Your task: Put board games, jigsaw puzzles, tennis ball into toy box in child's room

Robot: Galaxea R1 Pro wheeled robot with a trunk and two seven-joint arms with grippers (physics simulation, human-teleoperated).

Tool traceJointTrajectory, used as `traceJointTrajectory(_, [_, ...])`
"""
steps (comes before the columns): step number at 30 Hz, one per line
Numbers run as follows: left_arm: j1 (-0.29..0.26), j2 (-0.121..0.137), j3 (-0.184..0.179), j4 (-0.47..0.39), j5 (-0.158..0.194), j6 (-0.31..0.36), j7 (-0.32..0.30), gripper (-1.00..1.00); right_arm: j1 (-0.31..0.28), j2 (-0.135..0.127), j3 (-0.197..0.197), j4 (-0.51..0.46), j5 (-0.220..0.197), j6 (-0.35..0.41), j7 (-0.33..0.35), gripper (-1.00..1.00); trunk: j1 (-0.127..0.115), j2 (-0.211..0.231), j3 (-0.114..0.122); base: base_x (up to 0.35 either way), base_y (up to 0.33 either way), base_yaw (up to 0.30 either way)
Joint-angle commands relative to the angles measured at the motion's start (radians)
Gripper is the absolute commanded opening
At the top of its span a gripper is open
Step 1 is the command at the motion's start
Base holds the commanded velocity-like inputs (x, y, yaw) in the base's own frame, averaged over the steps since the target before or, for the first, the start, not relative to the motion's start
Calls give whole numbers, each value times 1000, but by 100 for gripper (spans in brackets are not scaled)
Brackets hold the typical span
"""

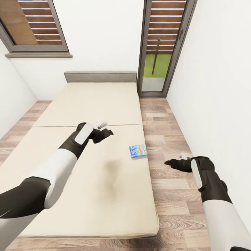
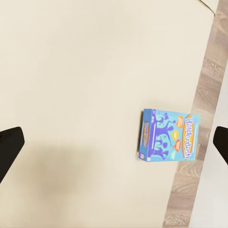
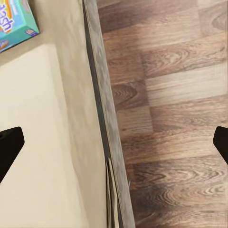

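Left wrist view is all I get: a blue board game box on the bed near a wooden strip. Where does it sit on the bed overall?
Observer: The head view shows the board game box lying flat near the right edge of the bed, about midway along its length.
Operator: Where is my left pincer relative to it?
Observer: The left pincer hangs over the mattress, to the left of the box and nearer the headboard, not touching it.
Operator: And the right arm?
Observer: The right pincer hovers over the wooden floor beside the bed, to the right of the box, its fingers spread.
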Motion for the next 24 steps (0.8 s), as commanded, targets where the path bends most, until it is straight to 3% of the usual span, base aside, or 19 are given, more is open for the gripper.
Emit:
traceJointTrajectory(1, [5, 0, -3, -7, 10, 0, 10, 100, -1, 0, -1, -6, -6, 5, -2, 100, 0, 0, -1, 0, 0, 0])
traceJointTrajectory(24, [135, 0, -3, -136, 10, 0, 10, 100, -1, 0, -1, -46, -6, 5, -2, 100, 0, 0, -1, 0, 0, 0])
